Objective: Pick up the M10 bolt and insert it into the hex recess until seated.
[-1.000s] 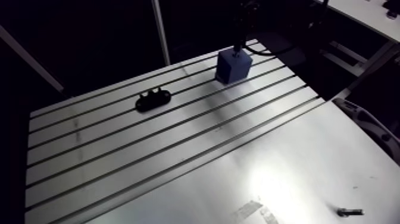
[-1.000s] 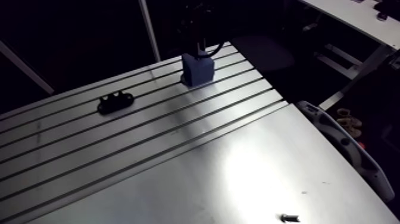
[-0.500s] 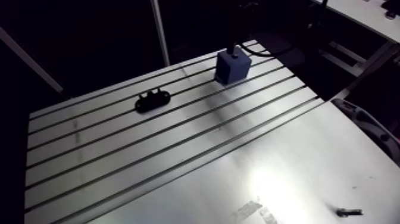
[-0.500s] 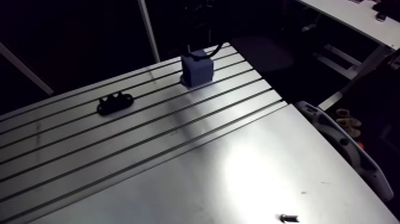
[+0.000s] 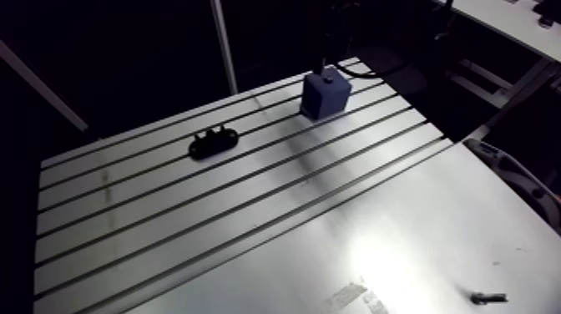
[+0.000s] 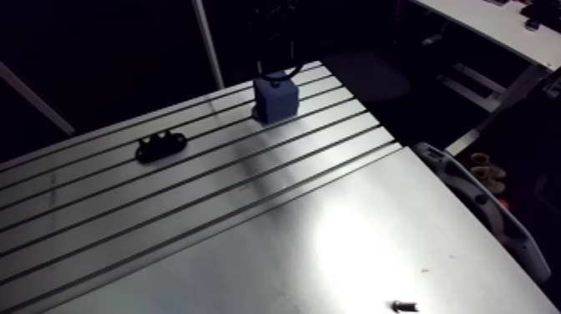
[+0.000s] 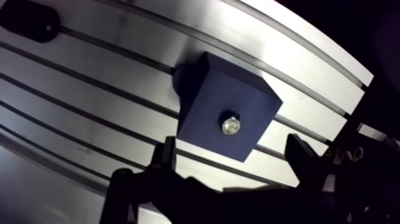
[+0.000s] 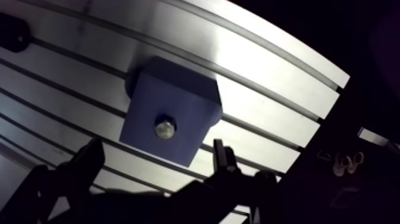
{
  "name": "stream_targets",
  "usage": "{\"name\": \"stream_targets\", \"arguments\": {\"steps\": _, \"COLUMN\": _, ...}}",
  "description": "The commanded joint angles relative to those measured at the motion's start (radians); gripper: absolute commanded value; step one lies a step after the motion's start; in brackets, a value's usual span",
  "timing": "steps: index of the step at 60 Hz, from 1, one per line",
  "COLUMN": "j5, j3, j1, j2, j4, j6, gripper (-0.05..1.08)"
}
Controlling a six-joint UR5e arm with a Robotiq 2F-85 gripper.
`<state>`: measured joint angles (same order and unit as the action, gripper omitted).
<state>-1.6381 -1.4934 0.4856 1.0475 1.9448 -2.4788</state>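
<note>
Small dark screw lies loose on the near plate, well apart from the work; black part on the slotted table; at its far edge the blue block, bolt standing in its centre recess, seated by the look; gripper hangs over it, jaws wide and empty, probably to clear the bolt.
</note>
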Motion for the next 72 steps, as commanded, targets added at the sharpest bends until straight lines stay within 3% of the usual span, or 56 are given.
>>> {"name": "stream_targets", "arguments": {"steps": 1, "j5": 0.016, "j3": -0.001, "j1": 0.005, "j2": 0.008, "j4": 0.000, "j6": 0.039, "gripper": 0.00}}
{"name": "stream_targets", "arguments": {"steps": 14, "j5": 0.014, "j3": -0.006, "j1": 0.004, "j2": 0.017, "j4": -0.002, "j6": 0.093, "gripper": 0.01}}
{"name": "stream_targets", "arguments": {"steps": 24, "j5": 0.016, "j3": -0.009, "j1": 0.003, "j2": 0.024, "j4": -0.005, "j6": 0.150, "gripper": 0.14}}
{"name": "stream_targets", "arguments": {"steps": 30, "j5": 0.025, "j3": -0.006, "j1": 0.004, "j2": 0.028, "j4": -0.011, "j6": 0.197, "gripper": 0.34}}
{"name": "stream_targets", "arguments": {"steps": 31, "j5": 0.028, "j3": -0.006, "j1": 0.004, "j2": 0.030, "j4": -0.011, "j6": 0.215, "gripper": 0.44}}
{"name": "stream_targets", "arguments": {"steps": 32, "j5": 0.028, "j3": -0.006, "j1": 0.004, "j2": 0.030, "j4": -0.011, "j6": 0.215, "gripper": 0.44}}
{"name": "stream_targets", "arguments": {"steps": 34, "j5": 0.032, "j3": -0.006, "j1": 0.004, "j2": 0.031, "j4": -0.012, "j6": 0.249, "gripper": 0.60}}
{"name": "stream_targets", "arguments": {"steps": 35, "j5": 0.032, "j3": -0.006, "j1": 0.004, "j2": 0.031, "j4": -0.012, "j6": 0.249, "gripper": 0.60}}
{"name": "stream_targets", "arguments": {"steps": 38, "j5": 0.040, "j3": -0.002, "j1": 0.003, "j2": 0.031, "j4": -0.015, "j6": 0.277, "gripper": 0.77}}
{"name": "stream_targets", "arguments": {"steps": 46, "j5": 0.054, "j3": 0.009, "j1": 0.001, "j2": 0.037, "j4": -0.041, "j6": 0.307, "gripper": 0.99}}
{"name": "stream_targets", "arguments": {"steps": 72, "j5": 0.047, "j3": 0.034, "j1": 0.005, "j2": 0.030, "j4": -0.046, "j6": 0.295, "gripper": 1.02}}
